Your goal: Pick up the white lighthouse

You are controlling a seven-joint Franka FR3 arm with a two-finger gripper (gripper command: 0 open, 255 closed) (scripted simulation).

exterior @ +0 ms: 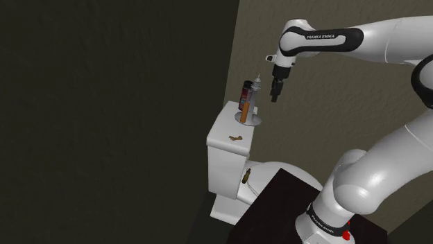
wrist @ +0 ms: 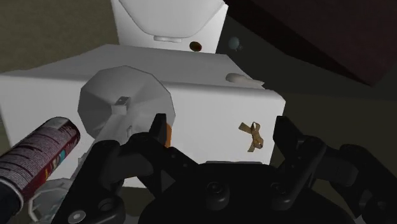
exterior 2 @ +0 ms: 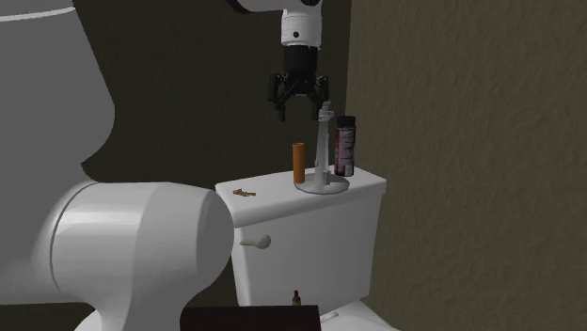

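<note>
The lighthouse [exterior 2: 324, 150] is a slim pale tower on a round grey base, upright on the toilet tank lid [exterior 2: 273, 193] near the wall. In the shoulder view the lighthouse [exterior: 255, 97] rises beside a dark spray can. My gripper [exterior 2: 301, 105] hangs open above the lid, one finger close to the tower's top. Seen from the wrist, the lighthouse [wrist: 124, 105] lies just outside one finger of the gripper [wrist: 221, 137], not between the two. Nothing is held.
An orange cylinder [exterior 2: 299, 162] and a dark spray can [exterior 2: 344, 146] stand close against the lighthouse. A small brown object [exterior 2: 245, 193] lies on the lid. A little bottle [exterior: 245, 175] stands on the toilet below. The wall [exterior 2: 470, 141] rises right behind the tank.
</note>
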